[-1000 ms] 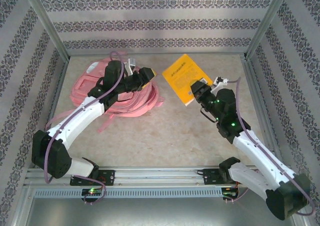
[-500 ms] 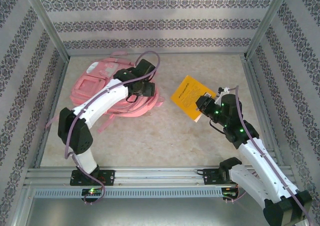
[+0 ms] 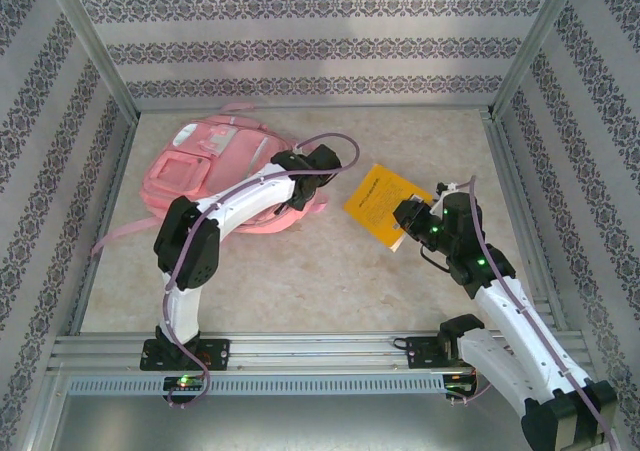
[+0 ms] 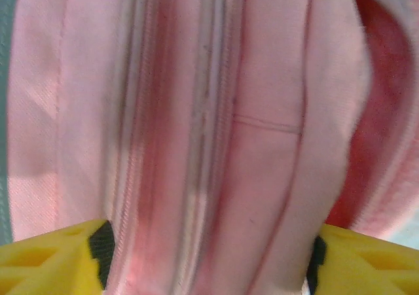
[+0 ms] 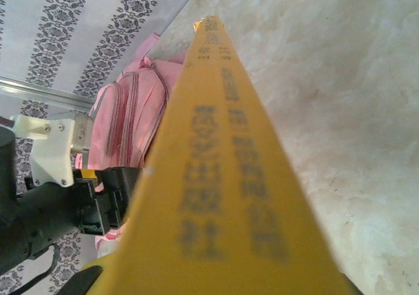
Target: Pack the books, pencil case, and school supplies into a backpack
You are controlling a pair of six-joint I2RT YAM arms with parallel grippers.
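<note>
One yellow book (image 3: 378,199) sits right of centre in the overhead view, its lower corner pinched between the fingers of my right gripper (image 3: 403,231). The pink backpack (image 3: 200,166) lies at upper left on the table (image 3: 300,271). My left gripper (image 3: 322,161) is at its right edge, fingers (image 4: 46,259) spread wide with pink fabric between them.

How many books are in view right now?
1: the yellow-orange book, gripped by the right pincer, right of the backpack. Others may be hidden inside it.
</note>
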